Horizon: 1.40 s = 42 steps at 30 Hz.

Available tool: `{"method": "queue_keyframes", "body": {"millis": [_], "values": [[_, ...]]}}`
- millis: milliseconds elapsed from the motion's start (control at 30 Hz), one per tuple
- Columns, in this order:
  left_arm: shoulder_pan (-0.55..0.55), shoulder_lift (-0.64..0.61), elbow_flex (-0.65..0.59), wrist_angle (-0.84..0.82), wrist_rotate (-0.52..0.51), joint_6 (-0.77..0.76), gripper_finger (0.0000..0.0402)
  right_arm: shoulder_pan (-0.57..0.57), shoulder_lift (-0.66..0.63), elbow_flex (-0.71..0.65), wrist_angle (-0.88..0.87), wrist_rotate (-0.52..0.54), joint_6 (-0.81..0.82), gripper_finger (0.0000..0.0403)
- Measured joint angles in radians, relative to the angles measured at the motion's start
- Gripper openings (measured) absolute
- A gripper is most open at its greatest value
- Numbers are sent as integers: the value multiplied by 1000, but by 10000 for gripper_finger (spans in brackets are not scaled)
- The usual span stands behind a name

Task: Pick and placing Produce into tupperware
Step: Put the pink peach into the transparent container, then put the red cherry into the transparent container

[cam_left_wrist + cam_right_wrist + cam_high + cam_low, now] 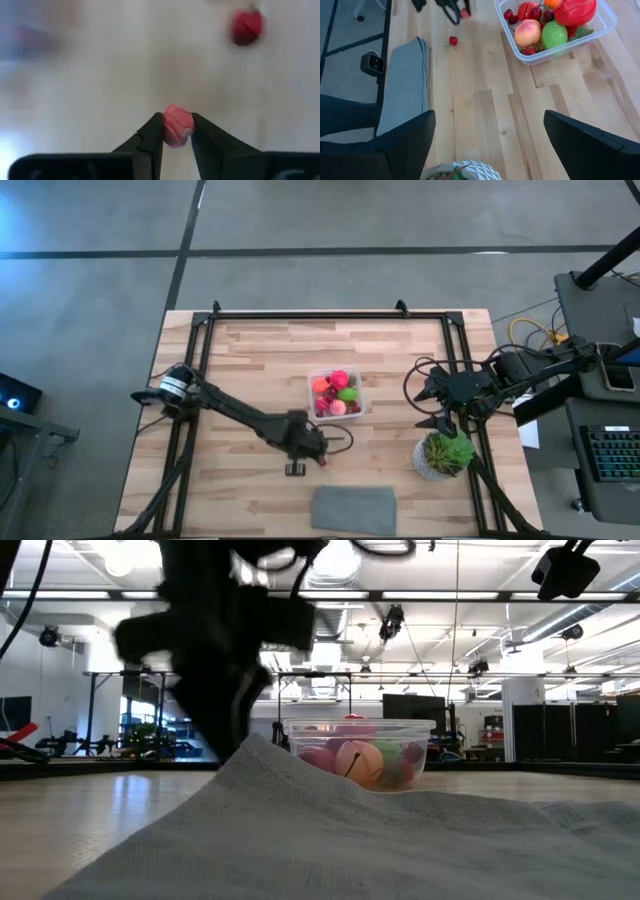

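Clamped between the left pincer [177, 131] fingers sits a small red berry [177, 125], the tupperware [362, 402] just ahead-right; right pincer [487, 145] waits apart.

Black arms [235, 412] w/ looped cables

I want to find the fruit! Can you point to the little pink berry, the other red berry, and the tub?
pink berry [176, 125], left wrist view, its middle.
red berry [453, 40], right wrist view, its middle.
tub [570, 50], right wrist view, its clear front wall.
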<state>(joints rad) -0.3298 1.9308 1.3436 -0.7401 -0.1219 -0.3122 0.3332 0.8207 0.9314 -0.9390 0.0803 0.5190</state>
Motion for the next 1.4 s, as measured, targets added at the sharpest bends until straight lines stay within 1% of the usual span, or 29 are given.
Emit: {"method": "queue_keyframes", "body": {"millis": [100, 167, 233, 300, 400, 467, 567, 733, 833, 867, 933, 1000, 1033, 1133, 1200, 1300, 1400], "values": [[36, -64, 53, -87, -128, 65, 65, 0, 0, 0, 0, 0, 4, 365], [76, -116, 89, -71, -198, 107, 65, 0, 0, 0, 1, 0, 7, 365], [131, -160, 110, -25, -221, 144, 64, 0, 0, 0, 0, 0, 20, 365], [187, -190, 118, 56, -222, 178, 64, 0, 0, 0, 1, -1, 23, 365], [274, -189, 111, 110, -185, 196, 69, 0, 0, 0, 1, 0, 30, 365], [319, -163, 109, 121, -160, 194, 83, 0, 0, 0, 1, 0, 31, 365], [350, -126, 115, 130, -100, 188, 121, 0, 0, 0, 1, 0, 31, 365], [347, -117, 115, 130, -93, 187, 204, 0, 0, 0, 0, -1, 52, 365], [335, -130, 114, 106, -78, 177, 248, 0, 0, 0, -1, -1, 57, 365], [328, -139, 114, 101, -55, 159, 258, 0, 0, 0, -3, -1, 57, 365], [306, -153, 114, 94, 37, 132, 271, 0, 0, 0, -9, -1, 56, 365], [268, -160, 113, 95, 125, 132, 274, 0, 0, 0, -10, -1, 51, 365], [242, -160, 112, 94, 140, 141, 274, 0, 0, 0, -14, 0, 49, 365], [158, -159, 105, 94, 145, 203, 264, 0, 0, 0, -21, 0, 50, 365], [110, -155, 99, 94, 133, 213, 255, 0, 0, 0, -19, 0, 64, 365], [62, -154, 76, 91, 100, 122, 242, 0, 0, 0, 7, -3, 71, 365], [35, -158, 50, 54, 86, -41, 232, 0, 0, 0, 77, -6, 72, 365]]}}
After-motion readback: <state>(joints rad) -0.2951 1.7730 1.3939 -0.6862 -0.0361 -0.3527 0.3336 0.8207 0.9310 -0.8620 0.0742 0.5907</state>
